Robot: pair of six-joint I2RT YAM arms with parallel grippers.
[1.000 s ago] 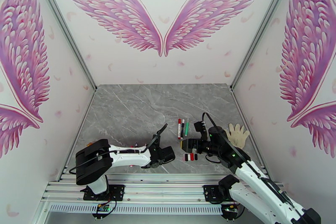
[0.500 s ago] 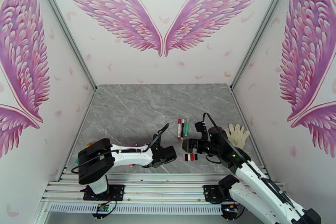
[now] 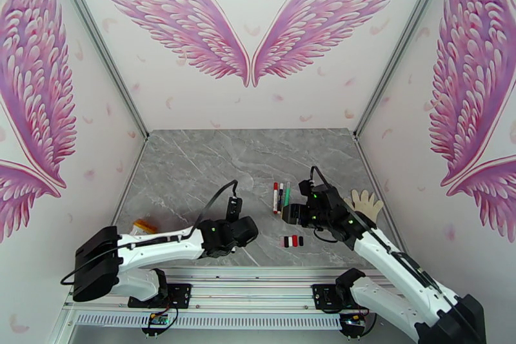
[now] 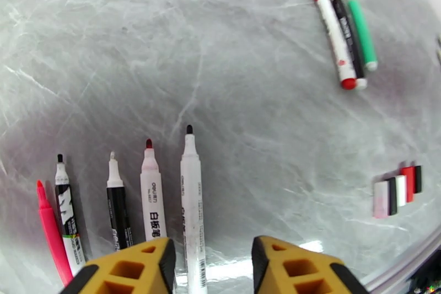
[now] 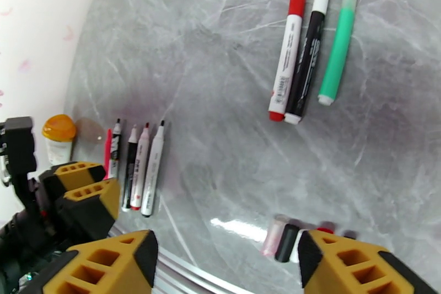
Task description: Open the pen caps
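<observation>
1. Top external view: my left arm has swung its elbow farther left from the pose it held a second ago. My left gripper [image 3: 240, 230] now sits a little farther left over the tabletop [image 3: 213, 171]. My right gripper [image 3: 293, 213] has drawn away toward the far side, so the row of pen caps [image 3: 293, 241] lies uncovered.
2. My left wrist camera shows my fingers apart with nothing clamped. The white pen [image 4: 192, 196] lies flat on the marble between them, closer to the left finger. It is the rightmost of five uncapped pens [image 4: 117, 207] lined up side by side, tips pointing far.
3. My right gripper's fingers also stand apart, and nothing is between them.
4. I count five loose caps touching in their row and five open pens, so I judge that the latest pen is done and released. Three capped pens [image 4: 344, 33] (red, black and green) remain at the far right, just beyond my right gripper. The task looks more than half finished.
5. A white glove [image 3: 366, 204] lies right of my right arm, and an orange-lidded jar [image 5: 59, 132] stands at the near left beside the open pens. Neither blocks my way.
6. The red and black capped pens lie pressed against each other, so lifting one may nudge the other. The cap row also sits near the tabletop's near edge.
</observation>
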